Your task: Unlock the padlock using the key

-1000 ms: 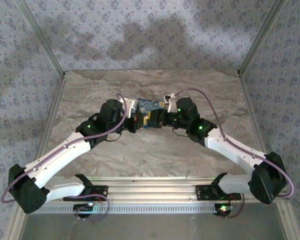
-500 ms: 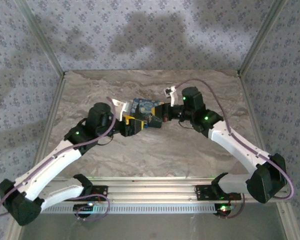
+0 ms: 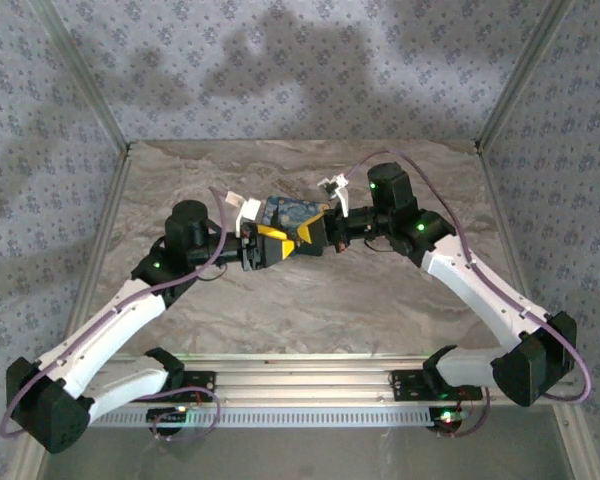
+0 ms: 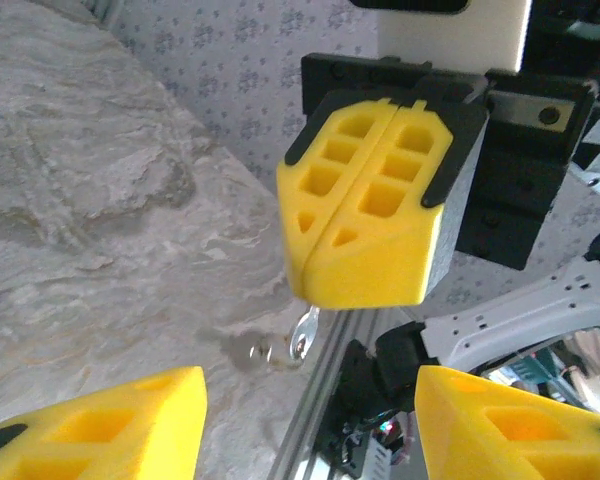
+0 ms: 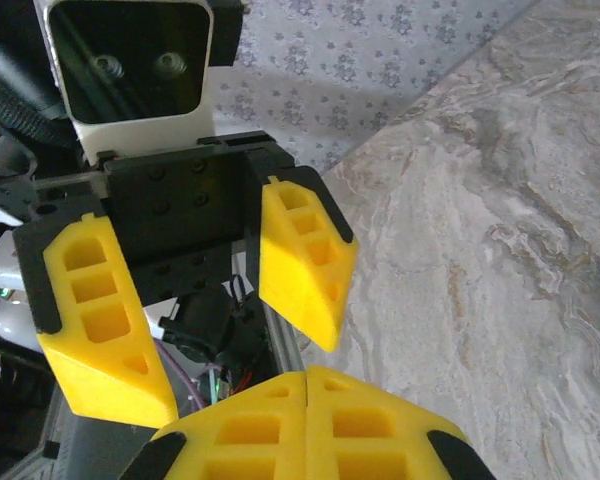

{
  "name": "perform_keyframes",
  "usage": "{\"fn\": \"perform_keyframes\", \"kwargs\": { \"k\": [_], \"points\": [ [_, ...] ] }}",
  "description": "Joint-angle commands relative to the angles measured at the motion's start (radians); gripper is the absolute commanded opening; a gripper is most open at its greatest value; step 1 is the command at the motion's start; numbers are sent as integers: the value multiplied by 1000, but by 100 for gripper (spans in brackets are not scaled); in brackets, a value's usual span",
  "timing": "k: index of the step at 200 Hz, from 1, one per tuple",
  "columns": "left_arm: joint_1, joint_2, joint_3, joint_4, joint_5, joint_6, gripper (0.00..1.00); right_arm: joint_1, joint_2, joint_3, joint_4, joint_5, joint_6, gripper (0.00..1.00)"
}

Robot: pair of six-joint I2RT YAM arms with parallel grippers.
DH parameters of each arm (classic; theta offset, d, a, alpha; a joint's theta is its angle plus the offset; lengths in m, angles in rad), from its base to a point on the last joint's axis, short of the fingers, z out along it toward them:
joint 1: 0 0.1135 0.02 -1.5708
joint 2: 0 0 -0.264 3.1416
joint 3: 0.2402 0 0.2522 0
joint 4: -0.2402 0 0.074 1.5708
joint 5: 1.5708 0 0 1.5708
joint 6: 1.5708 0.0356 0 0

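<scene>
Silvery metal catches my eye first: what looks like a small flat key (image 4: 304, 338) hangs from the tips of the right gripper (image 4: 365, 210). Its yellow ribbed fingers are clamped tight together on it, just on the near side of the blue-and-yellow printed box (image 3: 290, 210) and well above the grey marble-patterned table (image 3: 310, 320). A key like that should be light, stiff and slick, apt to swivel in a pinch, so I would want it held by its broad head with the blade left free. Facing it from the near left of the box, the left gripper (image 5: 225, 345) stands with its yellow fingers spread apart and nothing between them. Both white arms reach in toward the box, elbows bowed outward, wrists turned so the two claws point at each other. Where the padlock sits I cannot tell; it is too small to pick out near the box. I judge it hard, compact and ready to skate on that smooth top, best gripped across its body with the keyhole exposed.
</scene>
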Motion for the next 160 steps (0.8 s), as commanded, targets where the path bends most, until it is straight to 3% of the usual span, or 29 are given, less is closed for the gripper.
{"fn": "perform_keyframes", "kwargs": {
  "k": [1, 47, 80, 131, 148, 160],
  "points": [
    [2, 17, -10, 98, 46, -35, 55, -3, -5, 27, 2, -48, -14, 0],
    [-2, 48, -24, 153, 47, -64, 50, -1, -5, 20, 33, -51, 11, 0],
    [-4, 66, -17, 155, 55, -68, 38, -1, -5, 20, 35, -35, 12, 0],
    [-12, 96, -2, 155, 83, -72, 35, -1, 2, 20, 53, -23, 27, 0],
    [-13, 106, 6, 155, 95, -70, 24, -1, 4, 20, 59, -23, 33, 0],
    [-13, 108, 9, 155, 98, -68, 7, 0, 2, 20, 64, -20, 37, 0]
  ]
}}
